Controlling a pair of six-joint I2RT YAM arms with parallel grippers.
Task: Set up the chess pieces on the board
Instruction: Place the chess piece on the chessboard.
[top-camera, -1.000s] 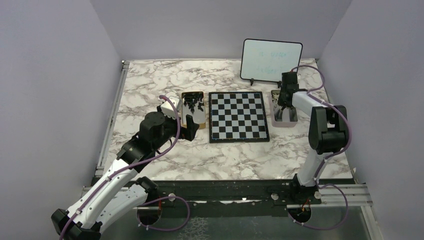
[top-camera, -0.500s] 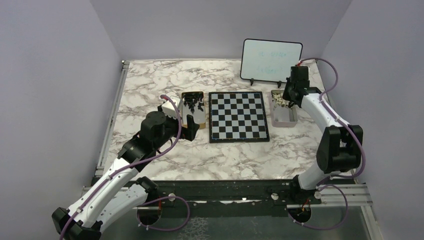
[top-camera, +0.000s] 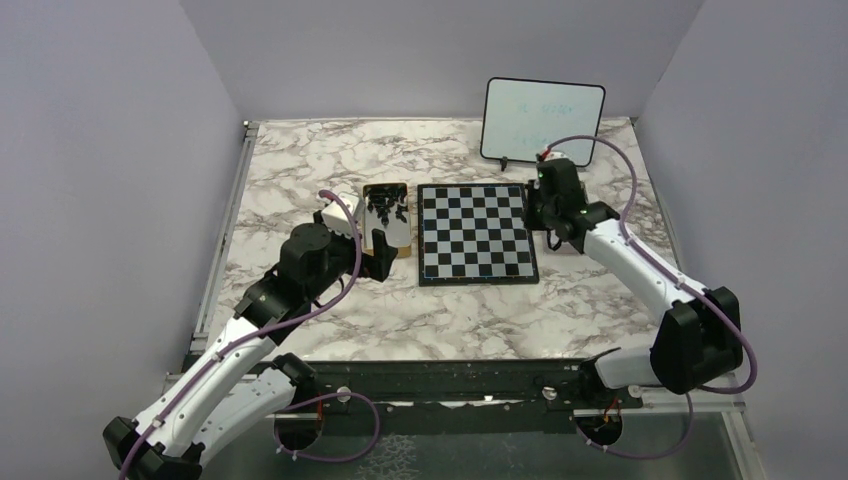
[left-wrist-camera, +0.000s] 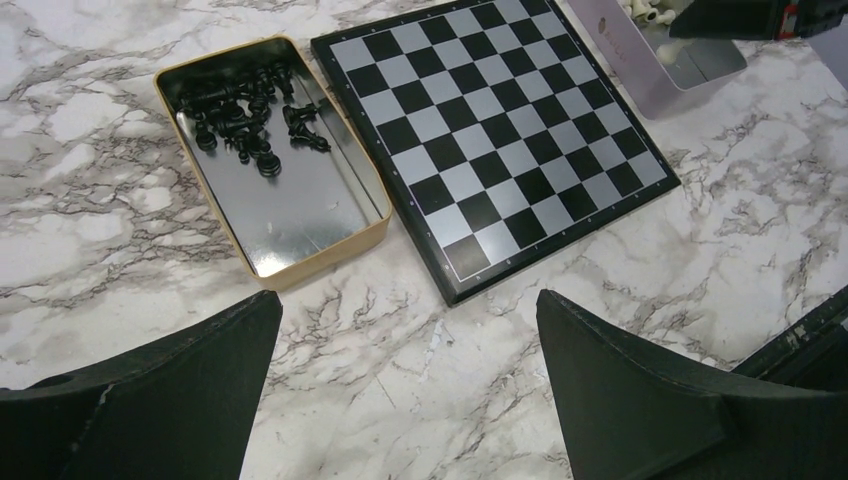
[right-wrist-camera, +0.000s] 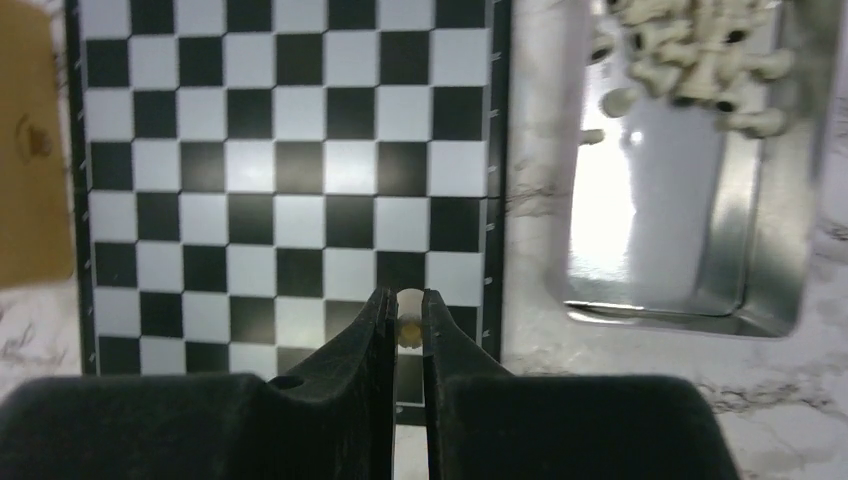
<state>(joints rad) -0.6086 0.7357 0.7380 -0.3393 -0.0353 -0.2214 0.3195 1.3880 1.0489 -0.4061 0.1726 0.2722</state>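
Observation:
The black-and-white board (top-camera: 475, 232) lies flat mid-table with no pieces on it. My right gripper (right-wrist-camera: 405, 318) is shut on one cream-white chess piece (right-wrist-camera: 408, 312) and hovers over the board's (right-wrist-camera: 280, 180) right edge; from above it shows at the board's far right side (top-camera: 540, 205). More cream-white pieces (right-wrist-camera: 690, 60) lie heaped in a silver tray (right-wrist-camera: 770, 200) right of the board. Black pieces (left-wrist-camera: 245, 115) sit in a tan tin (left-wrist-camera: 330, 240) left of the board (left-wrist-camera: 500, 130). My left gripper (left-wrist-camera: 405, 390) is open above bare marble near the board's front left corner.
An upright whiteboard (top-camera: 543, 120) stands behind the board at the back right. The tan tin (top-camera: 387, 218) lies against the board's left side. Purple cables loop off both arms. Grey walls close in three sides of the marble table (top-camera: 300, 170).
My right arm has swung left from over the silver tray to the board's right edge, carrying the cream-white piece. The left arm has stayed still.

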